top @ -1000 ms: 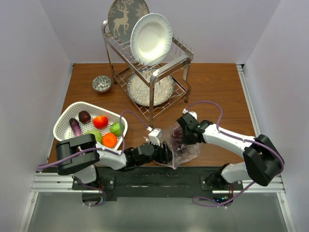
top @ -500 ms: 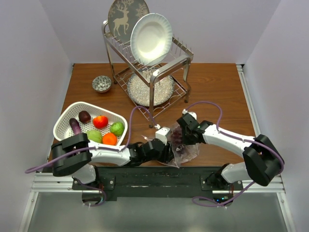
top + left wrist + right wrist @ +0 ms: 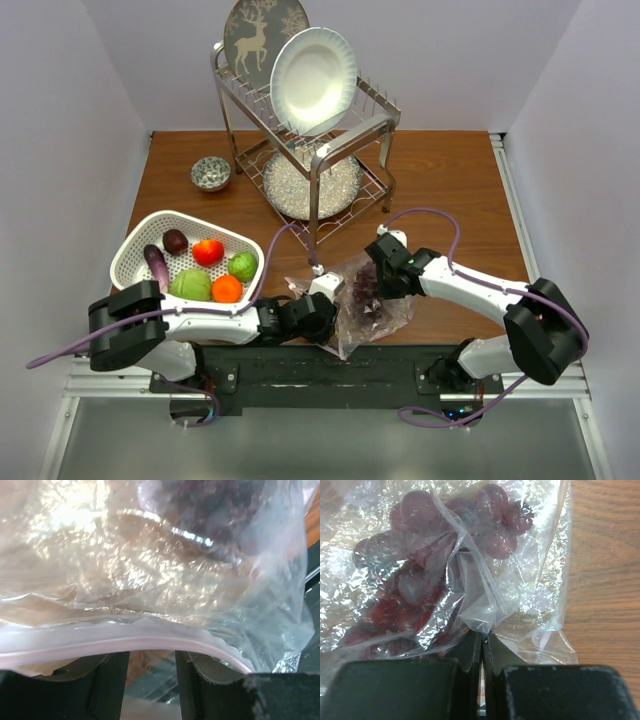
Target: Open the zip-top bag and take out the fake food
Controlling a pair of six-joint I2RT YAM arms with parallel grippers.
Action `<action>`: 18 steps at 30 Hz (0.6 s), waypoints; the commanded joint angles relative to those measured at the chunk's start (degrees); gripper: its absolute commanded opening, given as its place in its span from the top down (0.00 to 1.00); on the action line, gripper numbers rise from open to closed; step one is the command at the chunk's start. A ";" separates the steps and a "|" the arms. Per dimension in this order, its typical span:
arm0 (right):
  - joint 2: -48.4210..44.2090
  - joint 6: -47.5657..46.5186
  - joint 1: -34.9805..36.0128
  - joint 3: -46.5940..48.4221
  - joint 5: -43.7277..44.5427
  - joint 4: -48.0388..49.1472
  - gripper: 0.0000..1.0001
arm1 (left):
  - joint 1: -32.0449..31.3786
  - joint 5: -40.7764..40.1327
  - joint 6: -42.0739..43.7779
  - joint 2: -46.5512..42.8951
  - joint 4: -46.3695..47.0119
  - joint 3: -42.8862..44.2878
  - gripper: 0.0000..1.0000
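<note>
**Bag mouth being worked open, grapes still inside**

I am in the opening step. The crinkly clear zip-top bag [image 3: 380, 312] lies on the wooden counter [image 3: 450, 190] at the near edge, between the two arms. The bunch of purple plastic grapes [image 3: 445, 555] is still sealed behind the film.

The right fingers [image 3: 374, 283] are closed tight on a fold of the bag's plastic just beside the grapes, anchoring it. At the left fingers [image 3: 333, 316], the wrist view shows the pinkish zip strip [image 3: 125, 642] running across the tips. They stand partly apart, and I cannot tell whether they actually have the lip pinched.

The rest of the fake food already sits in the white perforated plastic basket [image 3: 135, 245], well to the left of the bag:
- the green cabbage-like ball [image 3: 190, 285]
- the orange fruit [image 3: 227, 289]
- the lime [image 3: 241, 266]
- the red fruit [image 3: 208, 251]
- two dark purple pieces

So I judge the grapes to be the last item.

Next I need a sure hold on one side of the zip. Then I pull away from the right hand's anchor to part the mouth enough to reach in. If the lip slips, the whole bag will simply slide.

Against the frame a second ago, my left arm has drawn back leftward and its fingers have narrowed. The bag's left edge now stretches out towards them and the film lies wider and flatter. The right arm has not moved.
</note>
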 commanded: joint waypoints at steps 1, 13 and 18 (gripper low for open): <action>0.01 -0.31 0.23 1.78 1.65 -0.05 1.00 | -0.28 0.83 1.59 -5.33 4.00 -2.21 0.55; -0.43 -0.40 0.14 0.55 0.07 1.27 1.00 | 0.33 1.89 -11.94 -5.43 26.33 -7.23 0.62; -0.96 -0.40 0.14 0.37 -0.20 1.53 1.00 | 0.33 2.77 -15.45 -1.92 27.74 -5.91 0.59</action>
